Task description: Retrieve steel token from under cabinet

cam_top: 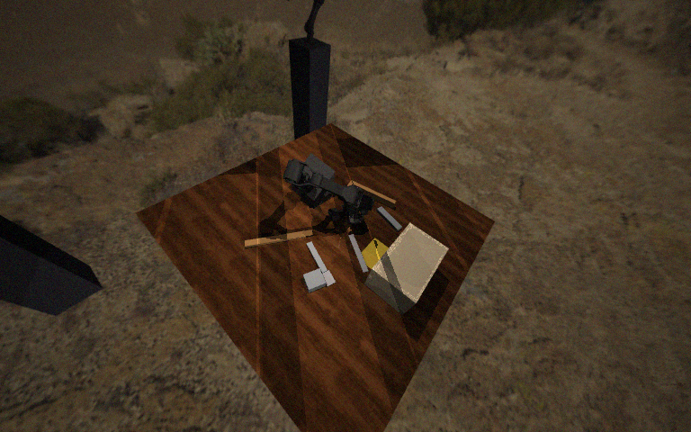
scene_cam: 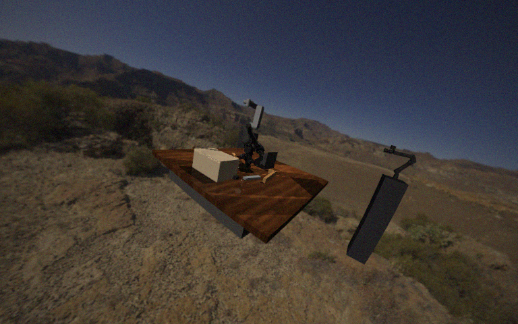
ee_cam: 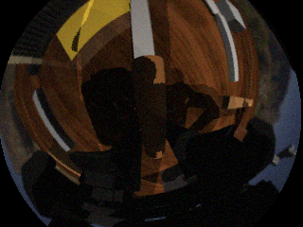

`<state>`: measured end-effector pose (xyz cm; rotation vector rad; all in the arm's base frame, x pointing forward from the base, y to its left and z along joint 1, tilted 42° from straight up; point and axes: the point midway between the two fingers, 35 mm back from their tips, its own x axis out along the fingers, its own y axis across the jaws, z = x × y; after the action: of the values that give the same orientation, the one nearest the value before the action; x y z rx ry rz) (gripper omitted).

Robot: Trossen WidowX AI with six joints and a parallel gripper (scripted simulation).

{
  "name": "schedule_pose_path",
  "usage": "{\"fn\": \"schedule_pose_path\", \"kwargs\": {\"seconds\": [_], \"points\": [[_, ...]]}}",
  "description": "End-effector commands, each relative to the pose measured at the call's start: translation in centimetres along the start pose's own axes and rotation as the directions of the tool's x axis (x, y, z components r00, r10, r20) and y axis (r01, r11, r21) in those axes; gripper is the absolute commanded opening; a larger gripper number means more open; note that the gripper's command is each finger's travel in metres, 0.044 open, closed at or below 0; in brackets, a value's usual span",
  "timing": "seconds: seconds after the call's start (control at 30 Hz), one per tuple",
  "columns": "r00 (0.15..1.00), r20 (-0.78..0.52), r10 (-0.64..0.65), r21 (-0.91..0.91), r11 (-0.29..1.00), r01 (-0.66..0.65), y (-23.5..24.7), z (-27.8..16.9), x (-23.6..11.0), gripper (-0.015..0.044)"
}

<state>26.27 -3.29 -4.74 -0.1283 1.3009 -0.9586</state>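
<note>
The beige cabinet (cam_top: 410,262) (scene_cam: 208,163) stands on the table. The yellow marked area (cam_top: 372,255) (ee_cam: 97,24) lies along its front, with a dark narrow shadow across it. No steel token can be made out in any view. My gripper (cam_top: 357,227) (ee_cam: 151,124) is shut on the brown handle of a long tool with a flat grey blade (cam_top: 358,253) (ee_cam: 143,30). The blade points away from my hand, and its far part runs beside the marked area. Its far end is cut off in the wrist view, and its height above the table is unclear.
A short grey bar (cam_top: 390,218) (scene_cam: 251,177) (ee_cam: 51,120) lies to one side. On the other side is a grey strip (cam_top: 315,256) (ee_cam: 233,61) with a pale block (cam_top: 314,280) at its end. Wooden bars (cam_top: 278,238) (cam_top: 375,193) lie on both sides of the arm.
</note>
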Motion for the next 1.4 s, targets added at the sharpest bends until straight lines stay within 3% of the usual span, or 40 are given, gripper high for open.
{"fn": "schedule_pose_path", "kwargs": {"seconds": [0.0,1.37], "points": [[1.0,0.003,0.0,0.001,1.0,0.0,-0.6,0.2,-0.1,0.0],[1.0,0.004,-0.003,0.001,1.0,0.003,-4.9,2.1,0.0,0.0]]}}
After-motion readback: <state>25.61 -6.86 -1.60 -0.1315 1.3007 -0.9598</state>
